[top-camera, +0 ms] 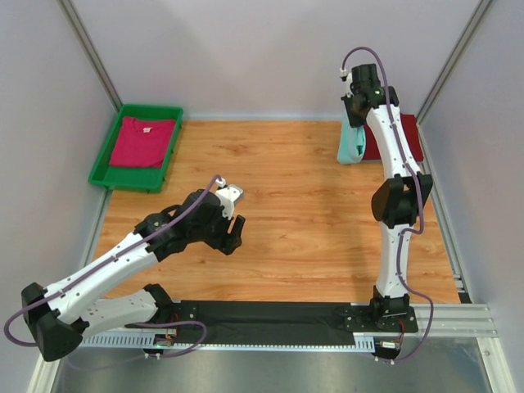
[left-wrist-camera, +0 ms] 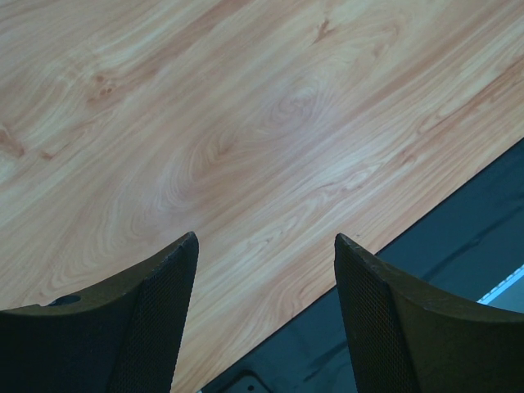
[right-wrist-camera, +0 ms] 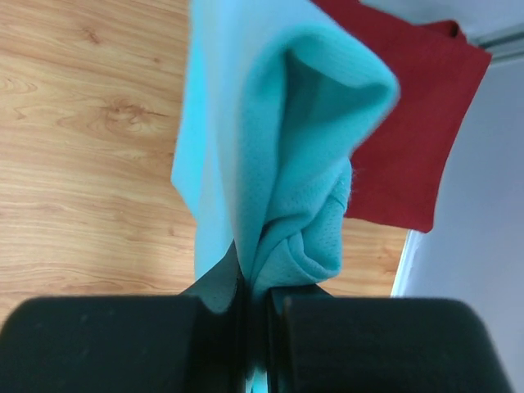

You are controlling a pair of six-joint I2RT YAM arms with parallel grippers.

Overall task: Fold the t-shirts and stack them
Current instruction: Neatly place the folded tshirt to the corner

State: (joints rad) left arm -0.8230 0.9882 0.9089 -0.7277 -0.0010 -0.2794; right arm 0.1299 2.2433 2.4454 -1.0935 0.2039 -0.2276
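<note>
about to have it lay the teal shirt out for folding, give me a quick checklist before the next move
1. Grip: right gripper shut on the mint-teal shirt: ok.
2. Shirt spread for folding: hangs bunched: not ok.
3. Other arm free: left gripper open, empty, over the table: ok.
4. Clearance from the dark red shirt behind it: cannot tell.
5. The magenta-pink shirt lies in the green tray, out of the way: ok.
</note>
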